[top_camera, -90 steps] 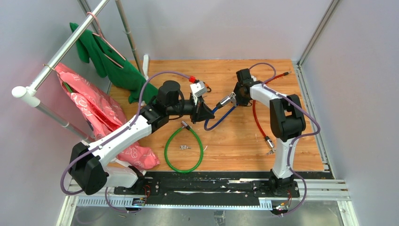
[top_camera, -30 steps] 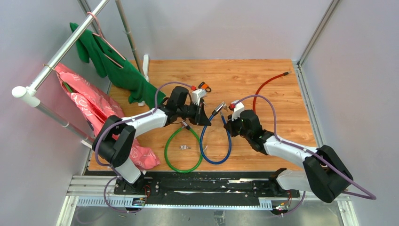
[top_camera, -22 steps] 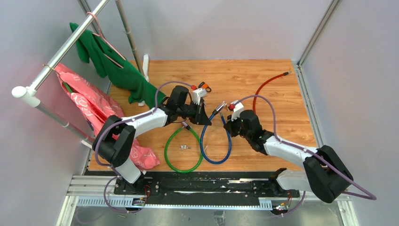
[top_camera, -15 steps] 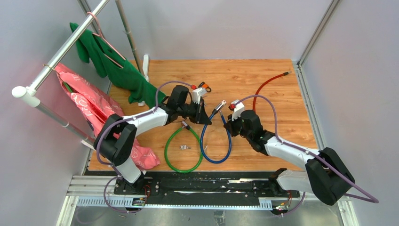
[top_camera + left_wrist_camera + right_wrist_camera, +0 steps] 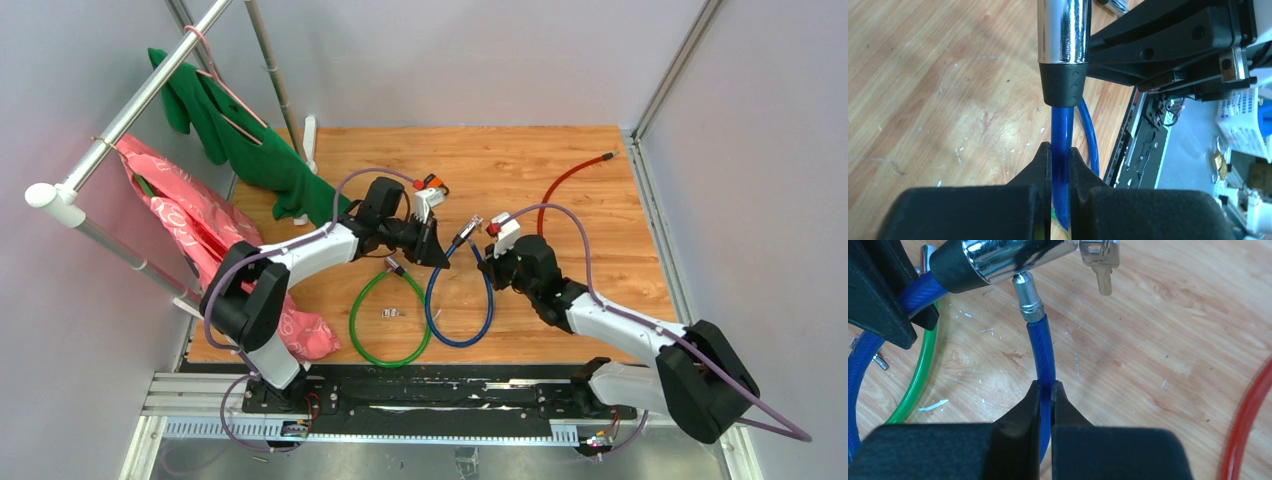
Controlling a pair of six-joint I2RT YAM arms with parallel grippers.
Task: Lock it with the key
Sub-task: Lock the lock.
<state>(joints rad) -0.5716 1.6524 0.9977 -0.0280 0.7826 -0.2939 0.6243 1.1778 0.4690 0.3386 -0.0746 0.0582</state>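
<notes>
A blue cable lock [image 5: 458,340] loops on the wooden floor, both ends lifted. My left gripper [image 5: 440,257] is shut on the blue cable [image 5: 1061,131] just below the black collar [image 5: 1064,85] of the chrome lock body [image 5: 1063,30]. My right gripper [image 5: 488,264] is shut on the blue cable [image 5: 1044,357] a little below its metal pin [image 5: 1028,302]. The pin's tip sits right against the underside of the chrome lock body [image 5: 1008,257], outside it. A silver key [image 5: 1100,260] hangs from the lock body's far end.
A green cable lock [image 5: 390,320] lies beside the blue loop, small keys [image 5: 392,313] inside it. A red cable [image 5: 560,190] curves at the back right. An orange-and-black item [image 5: 432,183] lies behind the left gripper. A rail with green and pink garments [image 5: 200,200] stands left.
Since three seconds ago both arms have swung nearer, the left lowering and the right rising, the blue cable forming a loop. Over the last second the lock body and pin have drawn slightly closer together.
</notes>
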